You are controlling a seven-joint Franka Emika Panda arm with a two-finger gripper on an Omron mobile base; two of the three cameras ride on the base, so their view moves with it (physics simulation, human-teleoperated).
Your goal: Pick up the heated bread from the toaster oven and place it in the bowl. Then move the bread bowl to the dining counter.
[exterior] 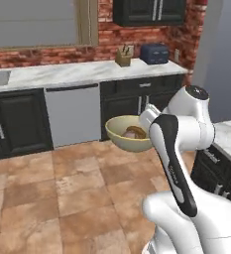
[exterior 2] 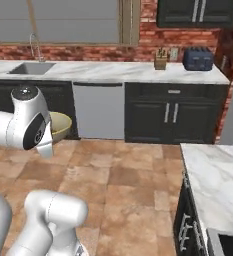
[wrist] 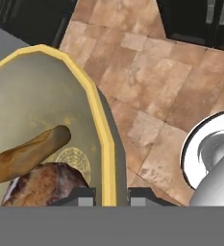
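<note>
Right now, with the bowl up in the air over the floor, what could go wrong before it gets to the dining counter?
The gripper pinches only the rim of the bowl, so the bowl could tip or slip and drop onto the tile floor. The bread lies loose inside beside a darker piece and could roll out on a sharp swing. The dining counter edge is not close yet; the bowl might clip it on arrival if carried low.
</note>
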